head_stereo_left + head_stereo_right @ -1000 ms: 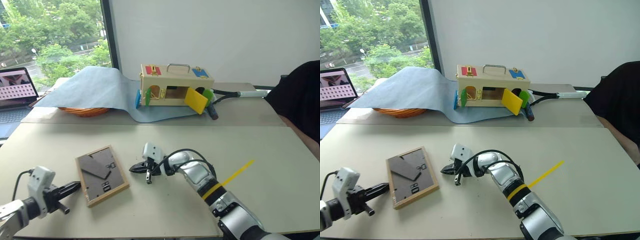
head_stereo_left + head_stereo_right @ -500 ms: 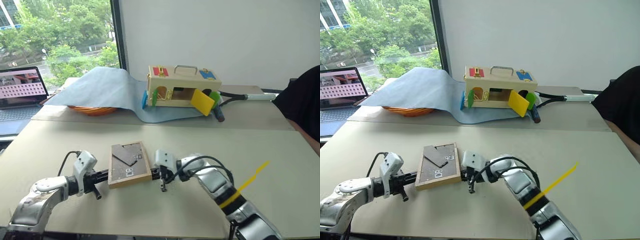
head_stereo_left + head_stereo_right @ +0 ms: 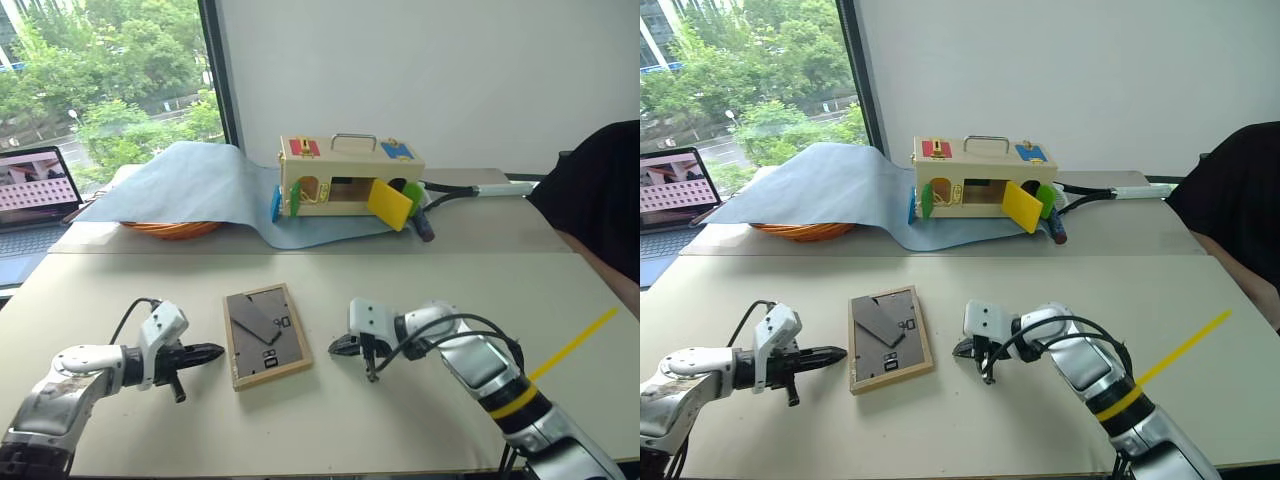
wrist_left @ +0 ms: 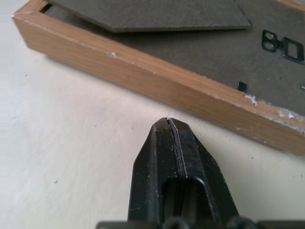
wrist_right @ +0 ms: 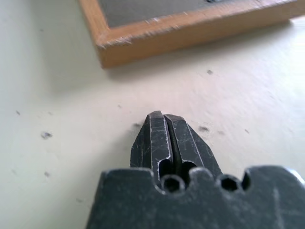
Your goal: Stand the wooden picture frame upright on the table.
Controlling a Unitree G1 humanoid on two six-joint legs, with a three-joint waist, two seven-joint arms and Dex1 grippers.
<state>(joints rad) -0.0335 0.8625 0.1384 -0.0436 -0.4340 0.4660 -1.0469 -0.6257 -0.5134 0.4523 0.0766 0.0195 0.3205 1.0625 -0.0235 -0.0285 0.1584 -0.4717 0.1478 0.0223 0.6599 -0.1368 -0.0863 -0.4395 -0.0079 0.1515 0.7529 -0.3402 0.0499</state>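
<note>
The wooden picture frame (image 3: 265, 334) lies flat on the beige table (image 3: 420, 290), its dark grey backing board and folded stand facing up. My left gripper (image 3: 214, 351) is shut and empty, its tip pointing at the frame's left edge with a small gap between them; the left wrist view shows that wooden edge (image 4: 157, 81) just beyond my shut gripper (image 4: 167, 120). My right gripper (image 3: 336, 347) is also shut and empty, a short way off the frame's right side. In the right wrist view a frame corner (image 5: 107, 45) lies ahead of the shut gripper (image 5: 163, 114).
At the back stand a pale wooden box (image 3: 350, 175) with coloured flaps on a blue cloth (image 3: 190, 175), an orange basket (image 3: 172, 227) under the cloth and a laptop (image 3: 35, 185) at far left. A person's dark sleeve (image 3: 595, 200) is at right. A yellow strip (image 3: 572, 343) lies right.
Both grippers have drawn away from the frame's sides, the right one clearly rightward. The frame rests flat between them. The camera view has also shifted.
</note>
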